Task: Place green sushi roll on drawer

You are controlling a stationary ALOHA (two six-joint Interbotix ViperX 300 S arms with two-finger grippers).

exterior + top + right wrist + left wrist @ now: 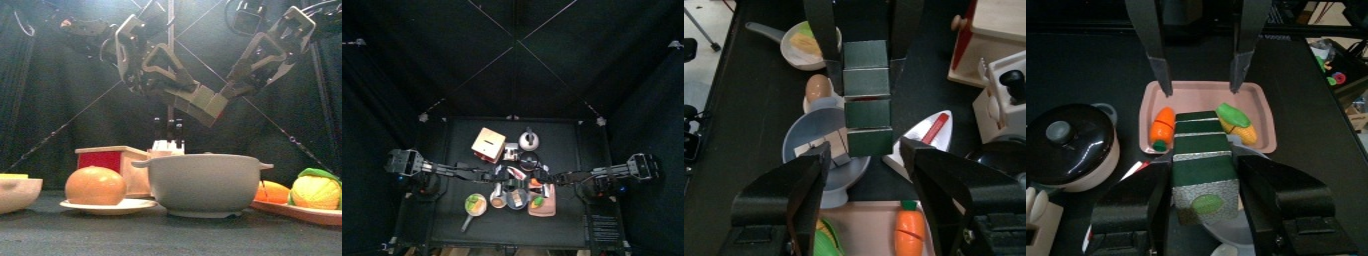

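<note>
Left gripper clamped on green sushi roll above gray bowl, right gripper open around the roll's end.

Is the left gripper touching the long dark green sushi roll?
Touching. The left wrist view shows the left gripper clamping the long dark green sushi roll, no gap.

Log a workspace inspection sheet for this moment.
Surface: black table, crowded in the middle.
Job's things: green sushi roll held in the air above the gray bowl; drawer top bare.
Clutter: kettle, bowl, pink tray with carrot.
Grippers: left gripper has its jaws closed on one end of the roll; right gripper sits at the other end.
Cables: seen along the arms.
Surroundings: black curtains.
</note>
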